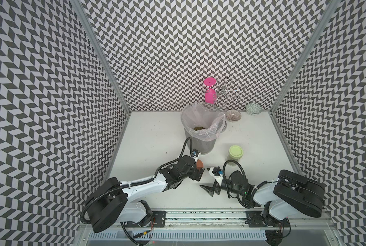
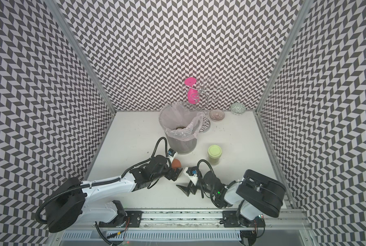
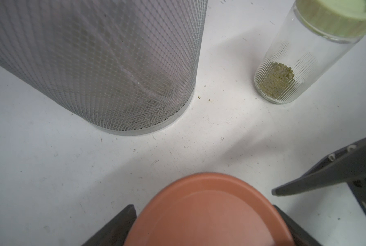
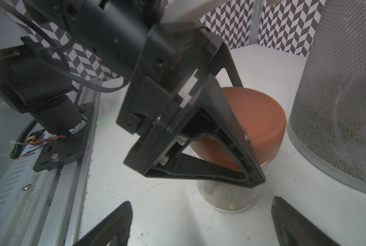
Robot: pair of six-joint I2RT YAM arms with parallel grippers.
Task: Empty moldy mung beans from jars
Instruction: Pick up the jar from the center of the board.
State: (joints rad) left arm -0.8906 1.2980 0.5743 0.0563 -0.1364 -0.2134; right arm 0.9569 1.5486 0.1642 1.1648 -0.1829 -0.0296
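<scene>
Your left tool (image 3: 202, 208) straddles the orange-lidded jar (image 4: 261, 121), hiding its glass from above, and you cannot tell whether it grips; your right tool (image 4: 202, 202) gapes empty at the jar's 5 o'clock, mesh bin (image 1: 201, 144) at 12.

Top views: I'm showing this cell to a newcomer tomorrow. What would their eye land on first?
Probably the bright pink object at the back of the table, loud against the black-and-white zigzag walls. Next, the tall mesh bin in front of it, with mung beans pooled in its clear liner. Nearer the arms, the left gripper straddles the orange-brown-lidded jar.
</scene>
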